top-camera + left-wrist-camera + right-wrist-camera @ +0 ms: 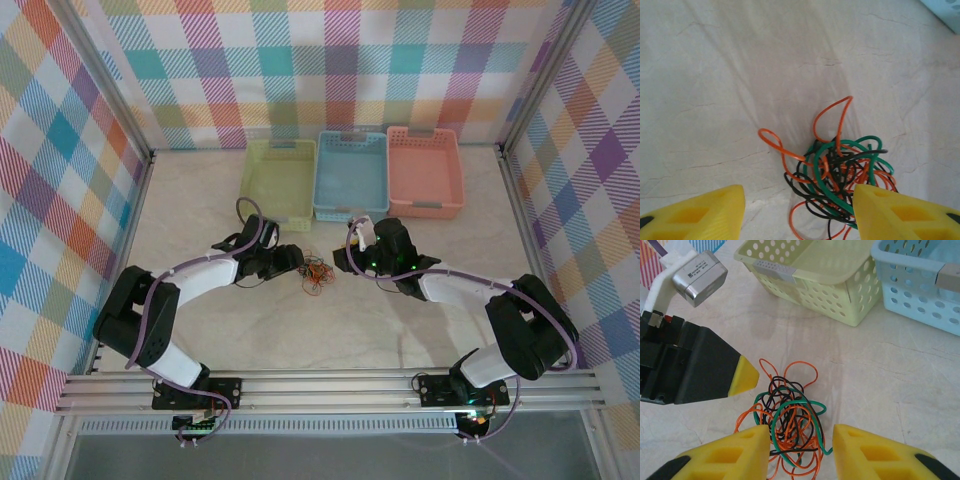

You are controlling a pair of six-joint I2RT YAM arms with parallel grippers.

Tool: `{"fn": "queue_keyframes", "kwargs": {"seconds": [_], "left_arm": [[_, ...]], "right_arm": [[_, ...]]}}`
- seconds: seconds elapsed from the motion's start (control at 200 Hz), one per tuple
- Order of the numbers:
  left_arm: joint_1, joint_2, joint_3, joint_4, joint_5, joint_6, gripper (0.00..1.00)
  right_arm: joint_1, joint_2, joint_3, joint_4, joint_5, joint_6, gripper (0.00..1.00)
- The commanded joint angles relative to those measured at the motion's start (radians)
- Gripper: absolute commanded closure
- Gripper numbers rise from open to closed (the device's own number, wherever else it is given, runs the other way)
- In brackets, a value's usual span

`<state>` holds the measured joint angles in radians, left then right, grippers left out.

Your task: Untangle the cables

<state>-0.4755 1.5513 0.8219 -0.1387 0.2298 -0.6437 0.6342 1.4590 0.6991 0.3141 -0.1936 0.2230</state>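
Seeing, top view: cables (318, 275) mid-frame, between left gripper (290, 258) and right gripper (345, 262). Left wrist: jaws spread, tangle lower centre-right; I'd pinch the free orange loop (771, 137). Right wrist: jaws spread, straddling the tangle at bottom centre. Light, limp, springy wire, so it'll likely slip.
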Motion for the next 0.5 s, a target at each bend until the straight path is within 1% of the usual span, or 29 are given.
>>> {"fn": "queue_keyframes", "kwargs": {"seconds": [0.0,0.07,0.13,0.175,0.215,0.29,0.36,0.44,0.475,0.5], "left_arm": [[-0.008,0.000,0.025,-0.020,-0.046,-0.036,0.43],[-0.008,0.011,0.031,-0.017,-0.068,-0.074,0.45],[-0.009,0.037,0.048,-0.011,-0.041,-0.092,0.46],[-0.008,0.061,0.077,-0.042,-0.033,-0.093,0.47],[-0.009,0.074,0.098,-0.074,-0.043,-0.086,0.49],[-0.007,0.072,0.114,-0.107,-0.081,-0.082,0.50],[-0.008,0.063,0.125,-0.118,-0.089,-0.091,0.52],[-0.009,0.061,0.145,-0.130,-0.102,-0.093,0.63],[-0.009,0.066,0.152,-0.130,-0.110,-0.092,0.64],[-0.008,0.072,0.158,-0.167,-0.112,-0.091,0.64]], "right_arm": [[0.001,0.004,0.018,0.017,0.000,0.004,0.61],[0.001,0.003,0.019,0.013,0.003,0.005,0.61],[0.001,0.004,0.017,0.019,0.001,0.005,0.62],[0.001,0.007,0.020,0.016,-0.005,0.007,0.62],[0.002,0.010,0.025,0.011,-0.010,0.007,0.62],[0.002,0.014,0.029,0.003,-0.008,0.007,0.62],[0.001,0.014,0.028,0.002,-0.006,0.007,0.62],[0.001,0.017,0.032,-0.004,-0.004,0.004,0.62],[0.001,0.017,0.034,-0.009,-0.001,0.004,0.62],[0.001,0.017,0.034,-0.011,-0.001,0.003,0.62]]}}
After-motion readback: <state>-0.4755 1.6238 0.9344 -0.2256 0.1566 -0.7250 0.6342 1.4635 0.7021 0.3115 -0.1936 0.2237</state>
